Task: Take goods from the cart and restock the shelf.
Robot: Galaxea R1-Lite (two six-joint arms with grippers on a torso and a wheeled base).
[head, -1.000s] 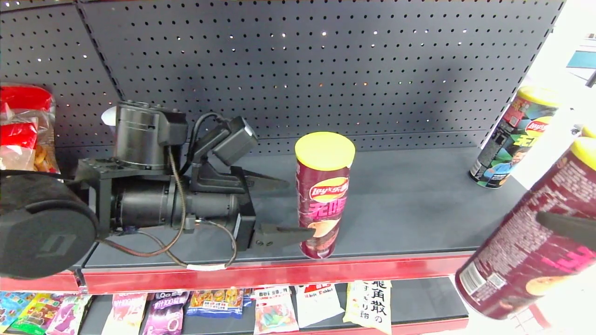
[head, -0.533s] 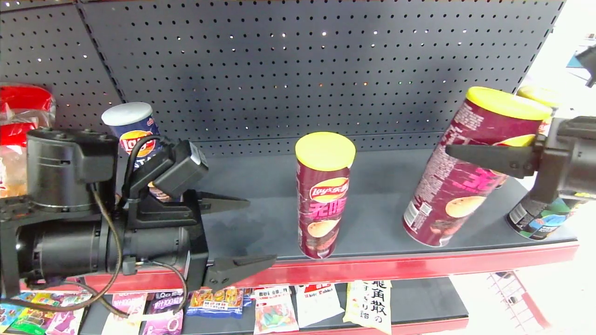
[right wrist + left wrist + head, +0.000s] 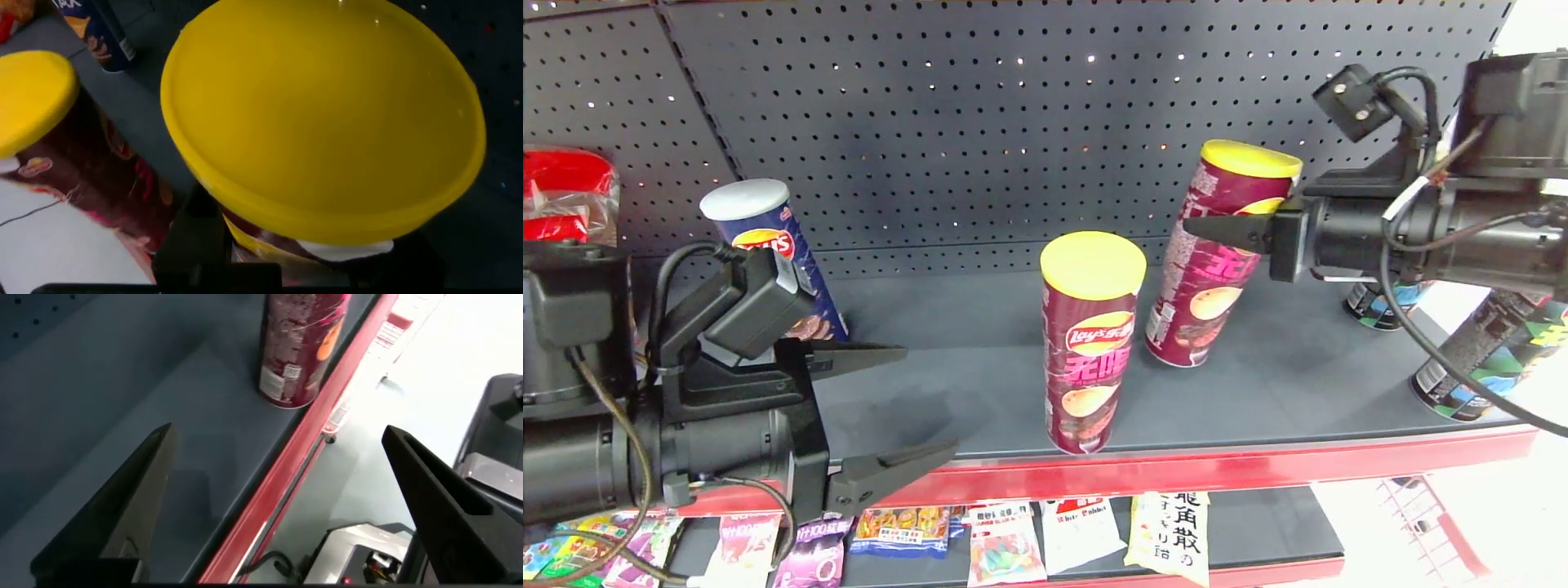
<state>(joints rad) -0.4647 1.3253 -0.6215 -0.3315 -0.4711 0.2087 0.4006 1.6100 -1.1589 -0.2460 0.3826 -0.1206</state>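
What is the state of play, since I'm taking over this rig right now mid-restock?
Left gripper: open, empty, by the shelf front edge.
Right gripper: shut on a tilted maroon can, behind and right of the upright maroon can; its contact with the shelf is unclear.
Done: upright maroon can stands near the front edge.
Left: stand the held can upright, release, likely fetch more goods.

My matte-black left gripper (image 3: 930,399) tapers into two wedge-shaped fingers (image 3: 890,471); a boxy black wrist camera (image 3: 760,306) sits above, black cables (image 3: 690,246) looping along cylindrical motor housings (image 3: 719,445).
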